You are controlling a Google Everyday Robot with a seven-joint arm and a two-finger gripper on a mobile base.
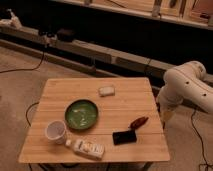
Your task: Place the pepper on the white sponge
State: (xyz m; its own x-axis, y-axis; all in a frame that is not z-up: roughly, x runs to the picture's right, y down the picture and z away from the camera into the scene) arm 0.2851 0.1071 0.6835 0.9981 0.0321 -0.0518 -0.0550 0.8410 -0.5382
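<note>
The pepper [138, 122], small and dark red-brown, lies on the wooden table [127, 102] near its right edge. The white sponge [106, 90] rests at the table's far middle, apart from the pepper. My white arm is folded to the right of the table. Its gripper [162, 114] hangs well above table height beside the table's right edge, a short way right of the pepper, open and holding nothing.
A green plate [81, 113] sits at the table's centre left. A white mug [55, 131] and a lying white bottle [87, 147] are at the front left. A flat black object [124, 137] lies just in front of the pepper. Benches and cables line the back.
</note>
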